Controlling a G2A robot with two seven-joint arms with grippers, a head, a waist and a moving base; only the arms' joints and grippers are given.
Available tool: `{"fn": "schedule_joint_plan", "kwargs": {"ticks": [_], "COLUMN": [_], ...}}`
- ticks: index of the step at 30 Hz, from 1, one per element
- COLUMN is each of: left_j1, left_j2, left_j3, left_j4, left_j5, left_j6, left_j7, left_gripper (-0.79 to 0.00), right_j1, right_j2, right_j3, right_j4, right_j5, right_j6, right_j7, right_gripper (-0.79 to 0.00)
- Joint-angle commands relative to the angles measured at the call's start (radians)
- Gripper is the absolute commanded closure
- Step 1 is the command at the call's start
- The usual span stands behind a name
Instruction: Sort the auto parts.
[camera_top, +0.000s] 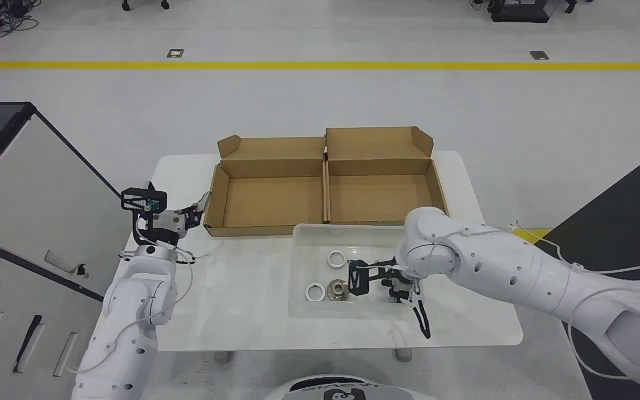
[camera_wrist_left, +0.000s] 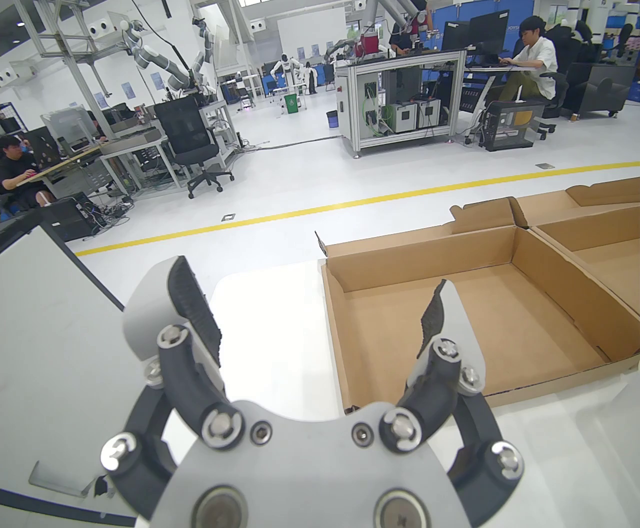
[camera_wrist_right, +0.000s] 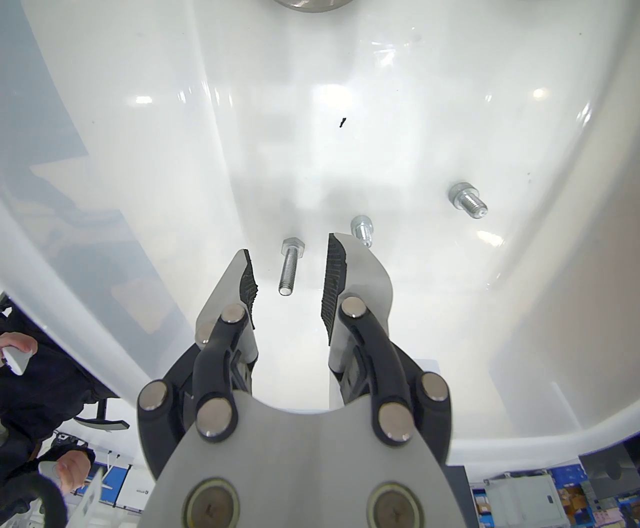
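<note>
My left gripper (camera_wrist_left: 310, 300) is spread wide at the table's left edge, beside the cardboard box (camera_wrist_left: 450, 310). My right gripper (camera_wrist_right: 289, 255) is down in the white tray (camera_wrist_right: 350, 125), fingers narrowly apart, straddling a bolt (camera_wrist_right: 287, 272), probably not touching it.

Table (camera_top: 250, 300): cardboard box (camera_top: 270, 200), second box (camera_top: 380, 198) (both open), clear tub (camera_top: 320, 240).

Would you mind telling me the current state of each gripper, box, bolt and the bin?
bin: uncovered, holding bolts and rings
long bolt: standing on its head in the bin
short bolts: standing on their heads in the bin
left box: flaps open, empty
right box: flaps open, empty
left gripper: open, holding nothing
right gripper: open, straddling the long bolt, not gripping it
</note>
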Motion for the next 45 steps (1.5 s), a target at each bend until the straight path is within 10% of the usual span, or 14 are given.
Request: {"fn": "schedule_joint_plan", "kwargs": {"ticks": [1,4,9,32,45], "left_j1": [0.0,0.0,0.0,0.0,0.0], "left_j2": [0.0,0.0,0.0,0.0,0.0], "left_j3": [0.0,0.0,0.0,0.0,0.0], "left_j4": [0.0,0.0,0.0,0.0,0.0], "left_j5": [0.0,0.0,0.0,0.0,0.0], "left_j6": [0.0,0.0,0.0,0.0,0.0], "left_j7": [0.0,0.0,0.0,0.0,0.0], "left_gripper": [-0.785,-0.785,-0.785,-0.785,-0.785], "right_j1": [-0.001,-0.003,-0.003,0.33,0.315], "right_j2": [-0.002,-0.005,-0.011,0.108,0.114], "right_j3": [0.0,0.0,0.0,0.0,0.001], "right_j4": [0.004,0.01,0.018,-0.129,-0.121], "right_j5": [0.001,0.002,0.012,0.362,0.346], "right_j6": [0.003,0.008,0.022,0.075,0.083], "right_j7": [0.003,0.008,0.022,0.074,0.026], "right_gripper": [-0.329,-0.311,0.0,0.0,0.0]}}
